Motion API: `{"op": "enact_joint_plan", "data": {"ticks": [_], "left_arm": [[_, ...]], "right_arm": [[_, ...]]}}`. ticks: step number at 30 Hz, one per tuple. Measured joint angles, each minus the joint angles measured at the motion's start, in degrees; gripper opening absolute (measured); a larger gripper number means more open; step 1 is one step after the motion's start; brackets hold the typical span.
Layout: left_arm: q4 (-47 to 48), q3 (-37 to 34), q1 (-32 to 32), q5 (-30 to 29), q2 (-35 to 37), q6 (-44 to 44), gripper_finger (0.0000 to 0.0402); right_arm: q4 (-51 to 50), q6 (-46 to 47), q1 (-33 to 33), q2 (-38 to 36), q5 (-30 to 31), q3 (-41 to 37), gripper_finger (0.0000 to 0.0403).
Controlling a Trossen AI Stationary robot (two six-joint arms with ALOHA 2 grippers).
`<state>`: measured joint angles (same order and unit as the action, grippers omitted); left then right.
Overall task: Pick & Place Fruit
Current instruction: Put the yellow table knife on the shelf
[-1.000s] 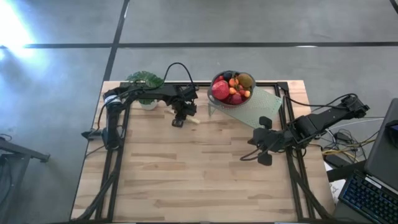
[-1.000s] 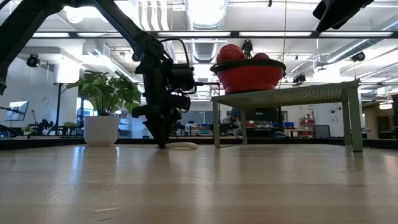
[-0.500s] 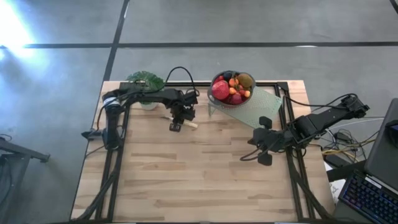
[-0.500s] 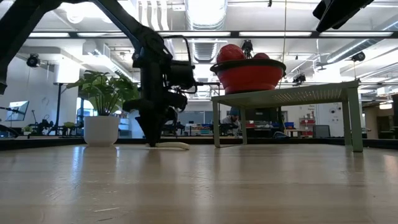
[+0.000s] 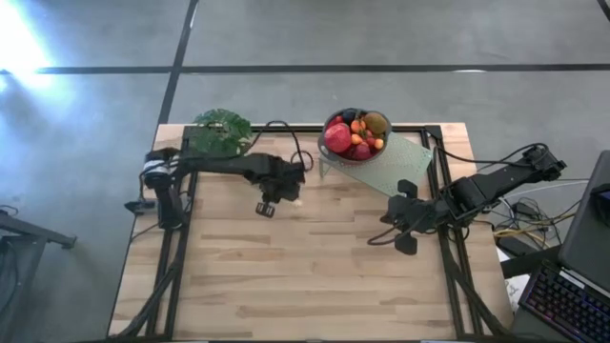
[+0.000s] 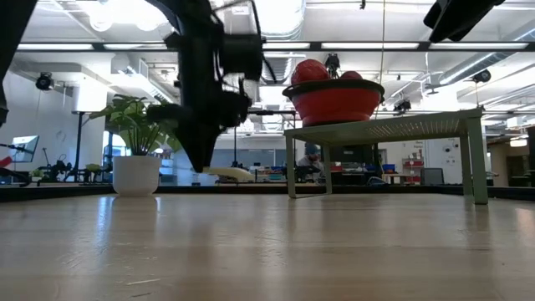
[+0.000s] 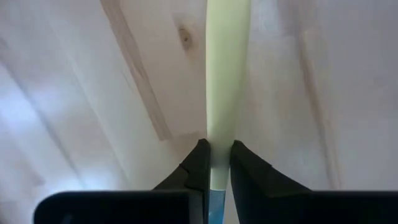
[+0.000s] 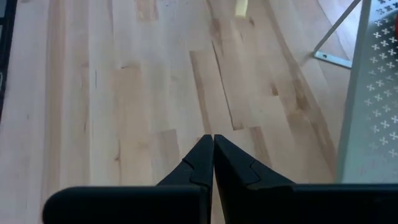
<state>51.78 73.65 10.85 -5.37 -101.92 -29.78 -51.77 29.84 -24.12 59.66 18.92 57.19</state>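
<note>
We start with the pale plank wooden table (image 5: 305,276), framed by dark rails. At its far edge a perforated pale-green metal stand (image 6: 393,127) carries the red round bowl (image 6: 333,99), and the fruit (image 5: 355,134) — red apples, a brown kiwi, small orange pieces — sits piled inside it, untouched. To the left of the stand is a leafy green plant in a white pot (image 6: 139,142).

Our left gripper (image 5: 267,204) is clear of the tabletop just left of the stand, its fingers (image 7: 198,163) pinched narrow on the pale slim knife (image 7: 227,81), which hangs lifted in the low view (image 6: 226,173). Our right gripper (image 8: 212,147) waits near the right rail, fingers pressed fully together on nothing.

The fruit itself is not yet in hand, so we judge this a tool-fetching step. To do it well we keep the knife level and the pinch firm — the grip sits near the middle, but the long blade could still pivot or slip. We should carry it slowly, clear of the stand's legs and the bowl's rim.
</note>
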Motion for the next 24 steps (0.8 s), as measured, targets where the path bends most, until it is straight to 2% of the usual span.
{"op": "enact_joint_plan", "data": {"ticks": [6, 14, 20, 24], "left_arm": [[0.9, 0.0, -9.0, -11.6, 3.2, 2.6, 0.0042], [-2.7, 0.1, -20.9, -33.9, 5.5, 4.0, 0.0042], [-13.3, 0.1, -27.0, -47.2, 5.6, -5.0, 0.0042], [-24.2, 0.1, -28.6, -51.3, 5.6, -15.5, 0.0042]], "right_arm": [[0.0, 1.2, 0.0, -0.1, -1.0, 0.0, 0.0008], [5.5, 3.0, 0.0, -0.7, -7.0, 0.0, 0.0008], [12.1, 3.2, 0.0, -0.8, -11.3, 0.0, 0.0008], [14.3, 4.6, 0.0, -0.8, -11.5, 0.0, 0.0008]]}}
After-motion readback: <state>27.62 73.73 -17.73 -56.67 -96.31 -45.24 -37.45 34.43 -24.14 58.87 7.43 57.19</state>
